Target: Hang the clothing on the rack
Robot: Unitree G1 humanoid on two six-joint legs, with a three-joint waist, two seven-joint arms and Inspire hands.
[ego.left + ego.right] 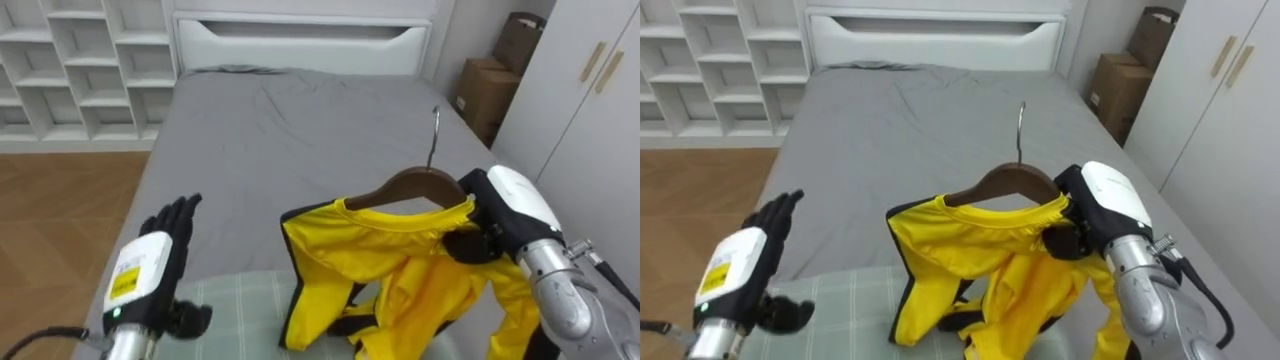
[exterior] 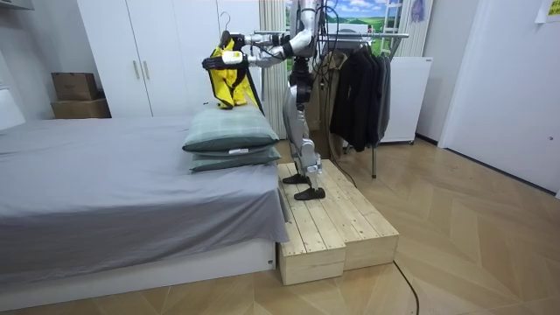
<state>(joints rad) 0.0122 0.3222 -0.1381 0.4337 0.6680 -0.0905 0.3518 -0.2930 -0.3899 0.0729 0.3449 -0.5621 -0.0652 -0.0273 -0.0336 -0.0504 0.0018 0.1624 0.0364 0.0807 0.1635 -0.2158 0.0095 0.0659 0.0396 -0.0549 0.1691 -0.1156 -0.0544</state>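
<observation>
While the robot looks down from its head camera, a grey bed point(image 1: 300, 130) stretches away to a white headboard point(image 1: 300, 40). White shelves point(image 1: 80, 70) stand beyond a wooden floor point(image 1: 60, 220) on the left. Brown boxes point(image 1: 490, 85) and a pale wardrobe point(image 1: 590, 100) are on the right. A green checked pillow point(image 1: 240, 310) lies at the near edge.

Above the pillow hangs a yellow shirt point(image 1: 400, 270) on a wooden hanger point(image 1: 415, 185), whose metal hook points up. The right hand point(image 1: 490, 235) is clenched on the hanger's right end, with its dark fingers curled into the collar there. That end of the hanger is hidden behind the hand, and the shirt's lower part is cut off by the bottom edge. The left hand point(image 1: 165, 260) hovers apart from the shirt, over the bed's left side, fingers straight and released.

From the room camera, the robot stands upright on a wooden platform point(image 2: 337, 227) set against the bed, facing the room view's left with both arms held out. The shirt hangs in the air above two stacked pillows. Behind the robot stands a rack point(image 2: 359, 87) of dark clothes, and the wardrobe fills only the left part of the far wall. Both hands are too small here to read, and the right one is mostly hidden behind the shirt.
</observation>
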